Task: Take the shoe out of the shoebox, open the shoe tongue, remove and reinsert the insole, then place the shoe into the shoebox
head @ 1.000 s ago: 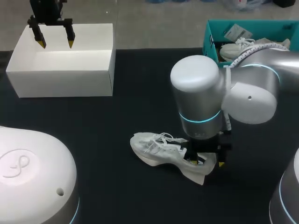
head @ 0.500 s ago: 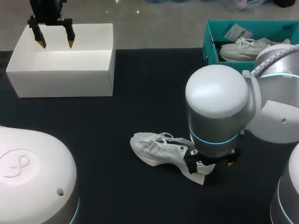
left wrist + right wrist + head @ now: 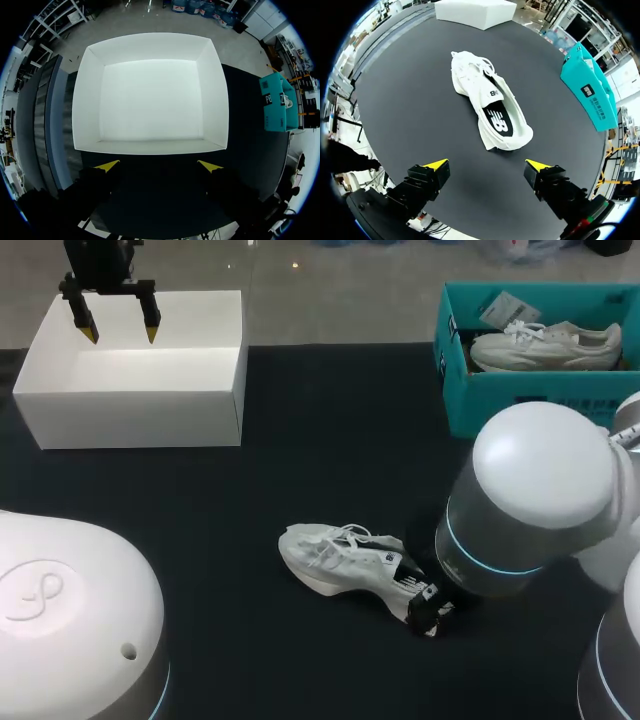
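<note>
A white shoe [image 3: 345,562] stands upright on the black table [image 3: 300,460], toe toward the white box; its dark printed insole [image 3: 497,120] shows in the opening. In the right wrist view the shoe [image 3: 487,102] lies ahead of my right gripper [image 3: 487,165], which is open and lifted back from the heel with nothing between its fingers. In the head view my right arm [image 3: 530,500] hides that gripper. My left gripper [image 3: 115,328] hangs open over the empty white shoebox [image 3: 130,380]; the box [image 3: 150,92] lies just ahead of that gripper [image 3: 158,166].
A teal shoebox [image 3: 530,400] stands at the back right with a second white shoe [image 3: 545,345] in it; it also appears as the teal box [image 3: 587,95] beyond the shoe's heel side. The white box [image 3: 475,11] lies far beyond the toe.
My right gripper has let go of the shoe's heel and the arm has drawn back up and to the right. The shoe stays where it lay. The left arm has not moved.
</note>
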